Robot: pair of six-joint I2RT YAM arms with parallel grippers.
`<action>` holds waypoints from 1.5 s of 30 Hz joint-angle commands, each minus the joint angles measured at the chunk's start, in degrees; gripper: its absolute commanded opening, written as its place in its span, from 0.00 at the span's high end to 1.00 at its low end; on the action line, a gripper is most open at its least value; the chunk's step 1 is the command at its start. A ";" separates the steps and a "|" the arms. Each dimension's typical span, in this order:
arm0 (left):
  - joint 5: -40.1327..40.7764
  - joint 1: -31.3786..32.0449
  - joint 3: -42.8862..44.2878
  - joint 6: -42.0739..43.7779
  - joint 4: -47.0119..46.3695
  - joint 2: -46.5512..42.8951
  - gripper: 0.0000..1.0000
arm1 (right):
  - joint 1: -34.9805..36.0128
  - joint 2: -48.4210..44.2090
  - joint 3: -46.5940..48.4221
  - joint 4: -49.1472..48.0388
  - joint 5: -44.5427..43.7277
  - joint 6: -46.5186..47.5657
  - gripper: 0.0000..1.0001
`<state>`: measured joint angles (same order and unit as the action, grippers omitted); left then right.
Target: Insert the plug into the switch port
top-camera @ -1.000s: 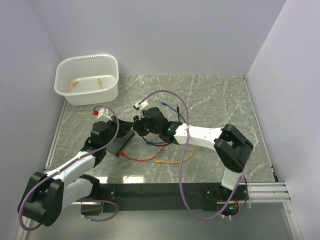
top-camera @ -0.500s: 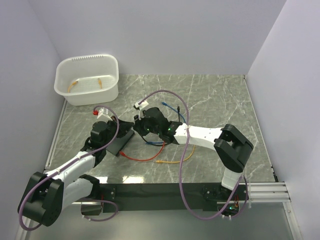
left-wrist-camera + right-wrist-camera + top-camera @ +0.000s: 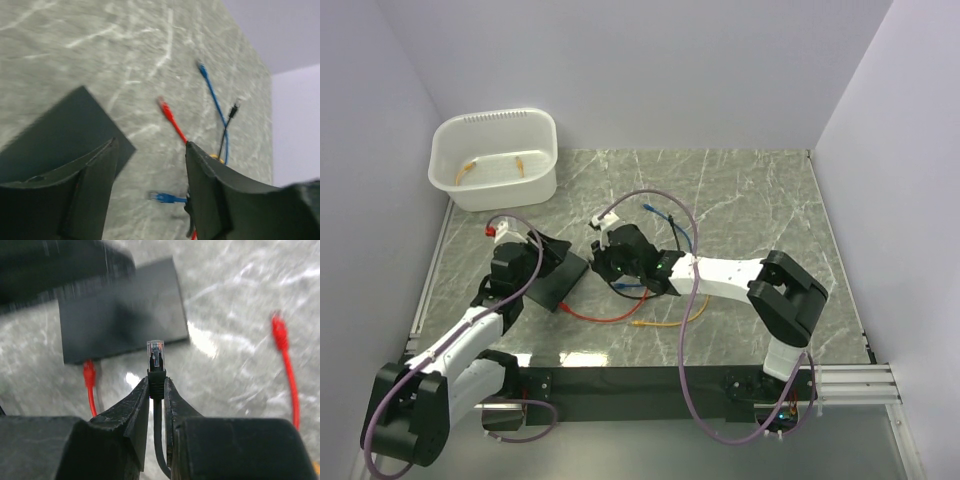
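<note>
**Plug lined up at the switch's edge, right arm's got it**

We've got the right gripper [image 3: 156, 387] pinched tight on the black boot of the plug [image 3: 155, 351]. The clear tip sticks out past the fingers and points at the near long edge of the switch [image 3: 120, 315]. In the right wrist view the tip meets that edge, but we can't tell if it actually touches. A red cable [image 3: 89, 377] sits at the same edge, just left of the plug.

The left gripper [image 3: 151, 145] hangs over a corner of the switch, jaws wide apart, holding nothing.

From above, the switch lies slanted on the table [image 3: 750, 190] between both arms, with bare marble stretching off to the right and back. A white tub [image 3: 495, 160] fills the far left corner, right by the walls.
</note>
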<state>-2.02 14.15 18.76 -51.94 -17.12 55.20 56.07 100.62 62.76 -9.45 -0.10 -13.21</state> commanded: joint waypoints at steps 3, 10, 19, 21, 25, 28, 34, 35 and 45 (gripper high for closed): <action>4.39 -3.78 1.80 1.58 5.16 -2.46 0.34 | 2.90 -2.36 -1.68 0.84 -1.57 -0.94 1.00; 9.23 -8.61 2.25 2.11 8.96 -2.91 0.25 | 6.94 2.99 1.83 2.68 -1.48 -1.11 1.00; 8.44 -12.04 1.36 1.14 7.81 1.40 0.22 | 8.88 10.11 8.68 8.48 -2.62 0.12 1.00; 7.48 -12.65 1.27 0.79 7.37 3.06 0.22 | 9.14 11.00 9.57 9.01 -3.50 0.47 1.00; 4.32 -13.10 0.58 0.00 6.23 5.62 0.23 | 9.32 13.20 12.03 11.56 -4.38 0.73 1.00; 2.82 -13.36 -0.65 -0.88 4.47 6.76 0.24 | 9.49 14.08 13.17 12.44 -4.38 0.91 1.00; -0.70 -13.27 -3.64 -2.99 1.48 5.80 0.25 | 10.11 15.04 13.79 12.79 -4.47 1.26 1.00; -0.88 -13.27 -3.91 -3.08 1.57 5.62 0.25 | 10.19 15.13 13.88 12.88 -4.47 1.26 1.00; -0.97 -13.36 -5.40 -3.43 2.80 2.28 0.26 | 11.78 16.18 15.55 14.19 -4.82 2.40 1.00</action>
<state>-1.69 0.93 13.91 -54.85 -13.65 58.54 67.07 115.79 75.59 4.23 -3.79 -11.64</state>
